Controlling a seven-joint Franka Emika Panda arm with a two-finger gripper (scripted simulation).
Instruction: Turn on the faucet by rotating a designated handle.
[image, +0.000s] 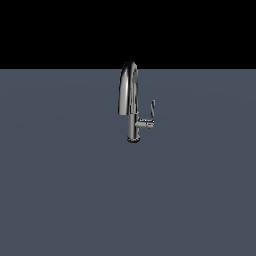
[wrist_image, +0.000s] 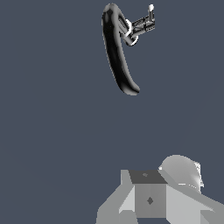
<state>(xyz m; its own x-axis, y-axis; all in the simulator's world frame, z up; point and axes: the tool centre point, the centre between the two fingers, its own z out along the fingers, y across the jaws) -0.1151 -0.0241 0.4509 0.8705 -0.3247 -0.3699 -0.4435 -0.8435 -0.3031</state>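
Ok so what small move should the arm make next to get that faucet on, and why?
Probably bring the pincer toward the handle. In the exterior view no arm is near the faucet, and in the wrist view the lever sits far off, untouched.

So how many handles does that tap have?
1. The handle sticks out from the faucet stem on the exterior view's right, blade pointing up. None shows on the other side.
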